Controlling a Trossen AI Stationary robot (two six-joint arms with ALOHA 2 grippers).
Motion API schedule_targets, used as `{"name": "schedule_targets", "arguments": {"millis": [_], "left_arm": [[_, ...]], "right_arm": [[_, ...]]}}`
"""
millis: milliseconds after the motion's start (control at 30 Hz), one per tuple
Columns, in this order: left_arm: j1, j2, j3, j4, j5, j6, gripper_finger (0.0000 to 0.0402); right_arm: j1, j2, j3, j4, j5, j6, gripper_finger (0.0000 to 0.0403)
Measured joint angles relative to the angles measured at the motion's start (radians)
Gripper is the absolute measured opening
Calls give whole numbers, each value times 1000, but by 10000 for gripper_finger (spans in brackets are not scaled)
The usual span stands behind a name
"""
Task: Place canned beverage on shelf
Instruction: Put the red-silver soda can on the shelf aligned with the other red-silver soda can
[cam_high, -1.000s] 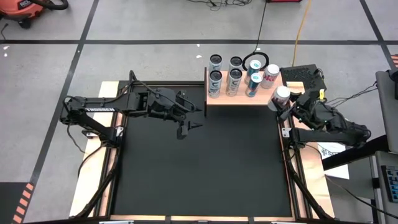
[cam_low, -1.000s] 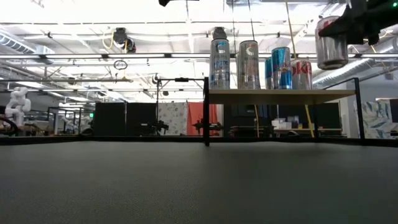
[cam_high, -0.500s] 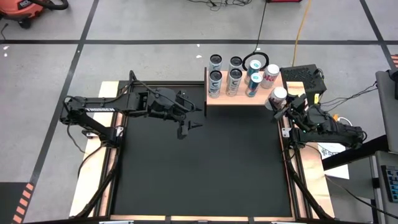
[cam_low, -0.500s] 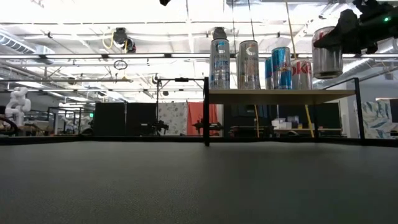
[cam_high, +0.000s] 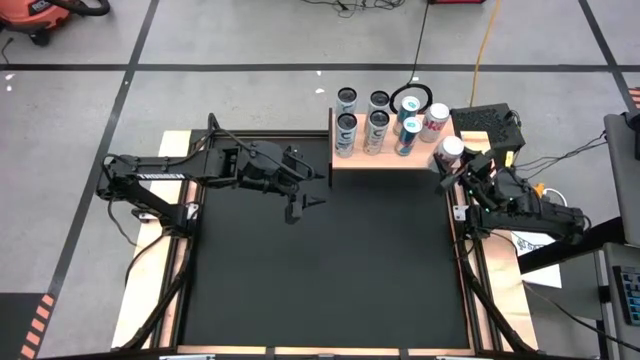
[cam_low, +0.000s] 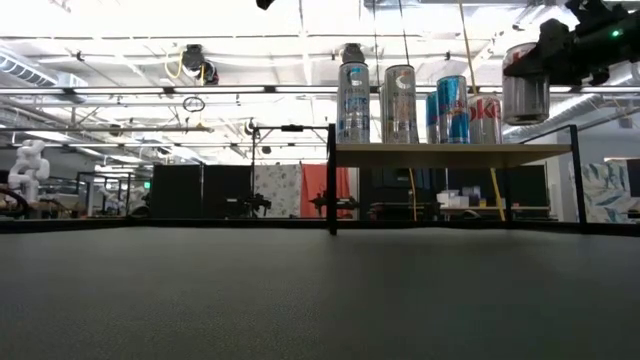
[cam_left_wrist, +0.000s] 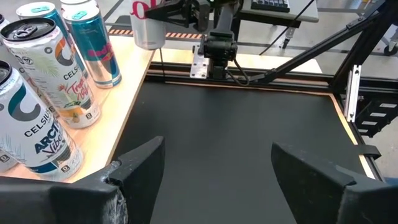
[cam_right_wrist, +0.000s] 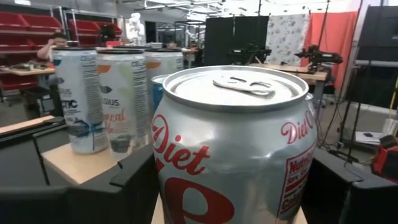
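Fingers (cam_right_wrist: 134, 177) of your right gripper (cam_high: 462, 172) are clamped on either side of a silver Diet soda can (cam_right_wrist: 233, 146), which stands upright between them. From above, you see this can (cam_high: 451, 151) at the right end of the shelf (cam_high: 385, 158), just beside the shelf's right edge. In the low view the can (cam_low: 524, 85) hangs in the air, its bottom above the level of the wooden shelf top (cam_low: 450, 153), to the right of the cans already standing there. Your right arm reaches in from the right side of the table.

On the shelf you have seven cans: two tall pale ones (cam_high: 346, 100) in the back row, two more (cam_high: 346, 135) in front of them, two blue cans (cam_high: 407, 135) and a red-and-white one (cam_high: 435, 120) toward the right end.

Your left gripper (cam_high: 300, 196) hovers over the black mat (cam_high: 320, 270), near the shelf's left front corner, with its fingers (cam_left_wrist: 140, 165) spread apart and nothing between them. The left wrist camera looks across the mat toward the right arm and the held can (cam_left_wrist: 148, 25).
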Motion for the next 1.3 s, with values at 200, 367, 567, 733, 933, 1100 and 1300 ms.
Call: {"name": "schedule_targets", "arguments": {"millis": [200,367,567,733,933,1100,1300], "left_arm": [[0,0,0,0,0,28,293],[0,0,0,3,0,28,293],[0,0,0,6,0,51,293],[0,0,0,1,0,53,293],[0,0,0,1,-1,96,293],[6,0,0,5,-1,97,293],[21,0,0,5,-4,96,293]], "right_arm": [[-39,0,0,1,-3,36,270],[-61,0,0,1,-6,48,270],[-72,10,-74,132,-6,75,270],[-73,19,-101,212,45,11,270],[-86,54,-102,239,43,-11,270],[-139,111,-101,294,42,-10,270],[-231,194,-101,307,-55,46,270]]}}
